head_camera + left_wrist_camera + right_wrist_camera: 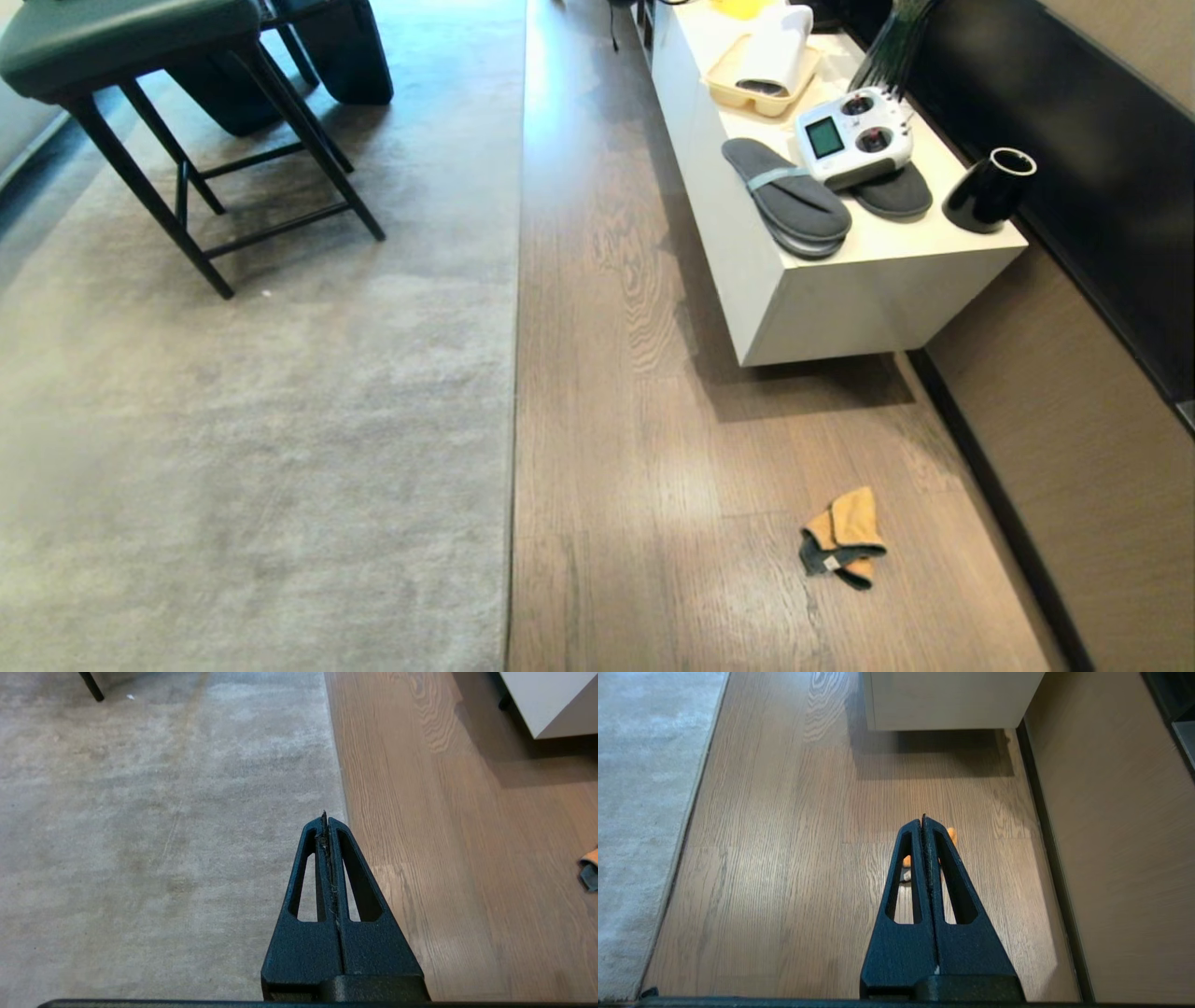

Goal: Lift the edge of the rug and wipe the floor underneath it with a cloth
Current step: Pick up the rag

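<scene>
Cloth point(843, 539) crumpled, soft, on oak-grain floor point(644, 448)

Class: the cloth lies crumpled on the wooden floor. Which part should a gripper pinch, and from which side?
Probably from above, pinching the raised orange fold of the cloth. It lies bunched on the floor, so the fold stands proud while its flat grey edge gives the fingers nothing to close on.

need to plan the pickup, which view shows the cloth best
The head view: the cloth lies whole and unobstructed on the floor. The left wrist view catches only a sliver of it at the frame's edge, and the right wrist view hides most of it behind the right gripper.
</scene>
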Controlling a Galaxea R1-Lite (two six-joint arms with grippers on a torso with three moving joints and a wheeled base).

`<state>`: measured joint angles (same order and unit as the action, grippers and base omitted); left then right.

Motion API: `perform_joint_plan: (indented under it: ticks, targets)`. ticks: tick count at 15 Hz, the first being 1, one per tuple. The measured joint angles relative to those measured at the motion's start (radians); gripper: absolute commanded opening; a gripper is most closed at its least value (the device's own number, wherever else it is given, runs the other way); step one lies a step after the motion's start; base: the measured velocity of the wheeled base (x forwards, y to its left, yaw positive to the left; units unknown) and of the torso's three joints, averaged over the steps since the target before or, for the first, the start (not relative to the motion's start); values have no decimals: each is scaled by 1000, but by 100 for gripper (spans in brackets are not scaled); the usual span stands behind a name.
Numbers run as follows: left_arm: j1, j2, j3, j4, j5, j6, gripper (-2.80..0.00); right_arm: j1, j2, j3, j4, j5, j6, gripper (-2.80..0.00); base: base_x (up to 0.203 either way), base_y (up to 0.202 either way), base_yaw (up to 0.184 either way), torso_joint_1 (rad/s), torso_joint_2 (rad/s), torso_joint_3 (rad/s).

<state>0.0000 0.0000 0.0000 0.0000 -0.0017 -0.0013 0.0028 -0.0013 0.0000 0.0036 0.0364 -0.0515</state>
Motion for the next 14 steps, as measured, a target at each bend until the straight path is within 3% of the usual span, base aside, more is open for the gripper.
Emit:
perform_joint_plan:
  ticks: [14]
  targets:
    - [0,0,0,0,0,0,-280,0,0,0,1,0,0,-280,0,0,0,3,3,-198]
